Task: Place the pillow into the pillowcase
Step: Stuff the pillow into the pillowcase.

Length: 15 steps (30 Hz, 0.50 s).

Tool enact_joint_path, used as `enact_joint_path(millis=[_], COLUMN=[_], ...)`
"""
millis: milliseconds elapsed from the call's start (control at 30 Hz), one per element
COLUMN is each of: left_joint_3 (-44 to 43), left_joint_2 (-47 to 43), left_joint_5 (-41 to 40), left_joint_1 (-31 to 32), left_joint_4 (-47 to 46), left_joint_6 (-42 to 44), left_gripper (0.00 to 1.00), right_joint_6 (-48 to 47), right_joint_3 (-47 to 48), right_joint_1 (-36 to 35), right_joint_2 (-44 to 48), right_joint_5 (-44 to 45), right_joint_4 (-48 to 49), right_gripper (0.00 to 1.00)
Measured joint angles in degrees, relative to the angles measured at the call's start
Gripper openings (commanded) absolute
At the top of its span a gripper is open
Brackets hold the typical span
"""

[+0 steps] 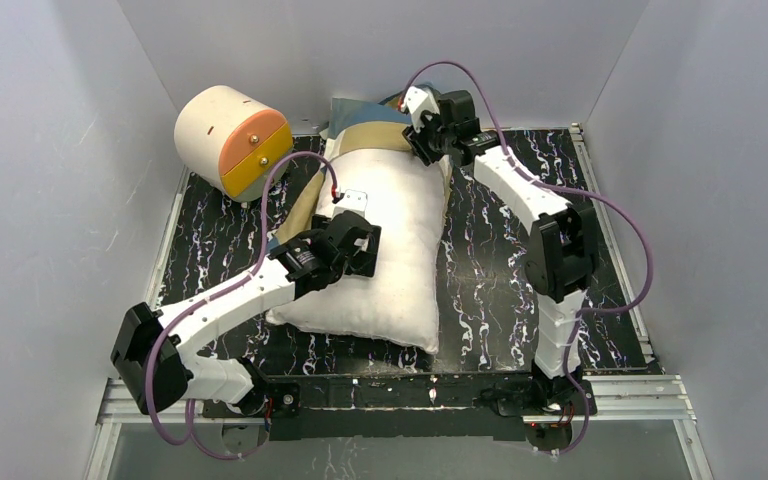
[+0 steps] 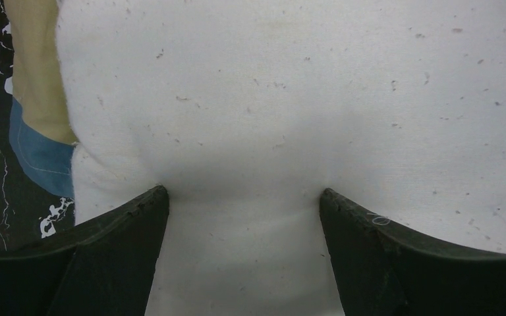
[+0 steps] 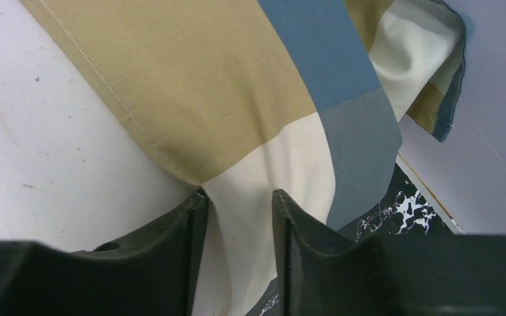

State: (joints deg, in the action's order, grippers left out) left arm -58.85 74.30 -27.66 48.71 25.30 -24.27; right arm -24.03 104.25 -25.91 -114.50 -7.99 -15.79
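Two arms reach over the pillow [image 1: 400,280], which lies lengthwise in the middle of the black marbled table [image 1: 490,290]. Beyond the pillow's far left corner a cream-and-orange cylinder [image 1: 232,140] lies on its side, apart from it.

The left gripper [image 1: 362,252] rests on the pillow's left half, about midway along its length. In the left wrist view the left gripper [image 2: 244,194] has its fingers [image 2: 148,207] spread wide, tips pressed into the white stuffing, which bulges between them; they do not close on anything.

A strip of the pillowcase [image 1: 368,118] in tan and blue shows from under the pillow's left edge. The rest of it is bunched over the pillow's far end, which it covers only at the top.

At the pillow's far right corner the right gripper [image 1: 426,143] meets that fabric. The right wrist view shows the right gripper [image 3: 237,194] with its fingers [image 3: 194,210] still partly open around a cream fold of the pillowcase just beside the pillow's white surface.
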Motion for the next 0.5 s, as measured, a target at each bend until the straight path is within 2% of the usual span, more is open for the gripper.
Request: enact_joint_path(millis=[33, 100, 133, 200, 267, 333, 367, 500], left_joint_3=[0.39, 0.76, 0.81, 0.83, 0.83, 0.83, 0.83, 0.83], left_joint_2=[0.00, 0.02, 0.04, 0.09, 0.24, 0.46, 0.66, 2.23], left_joint_5=[0.00, -0.02, -0.02, -0.04, -0.26, -0.68, -0.94, -0.20], left_joint_1=[0.00, 0.00, 0.00, 0.00, -0.02, -0.22, -0.35, -1.77], left_joint_4=[-0.46, -1.27, -1.53, -1.88, -2.16, -2.62, -2.93, -4.52], left_joint_6=[-0.11, -0.22, -0.24, -0.28, -0.42, -0.35, -0.24, 0.72], left_gripper=[0.78, 0.74, 0.71, 0.58, 0.37, 0.08, 0.00, 0.00], right_joint_6=[-1.27, -3.54, -4.66, -6.47, -7.76, -8.81, -9.14, -7.45], right_joint_3=[0.87, 1.79, 1.90, 1.92, 1.92, 1.86, 1.68, -4.22], right_joint_1=[-0.13, -0.55, -0.83, -1.66, -2.62, -3.78, -4.48, -7.76], right_joint_2=[-1.07, -2.58, -2.99, -3.32, -3.19, -2.69, -2.19, 4.22], right_joint_5=[0.24, 0.81, 1.11, 2.01, 3.13, 3.89, 4.20, 4.79], right_joint_4=[-0.46, -1.07, -1.18, -1.53, -1.75, -2.10, -2.47, -2.67], right_gripper=[0.33, 0.06, 0.01, 0.01, 0.01, 0.01, 0.01, 0.01])
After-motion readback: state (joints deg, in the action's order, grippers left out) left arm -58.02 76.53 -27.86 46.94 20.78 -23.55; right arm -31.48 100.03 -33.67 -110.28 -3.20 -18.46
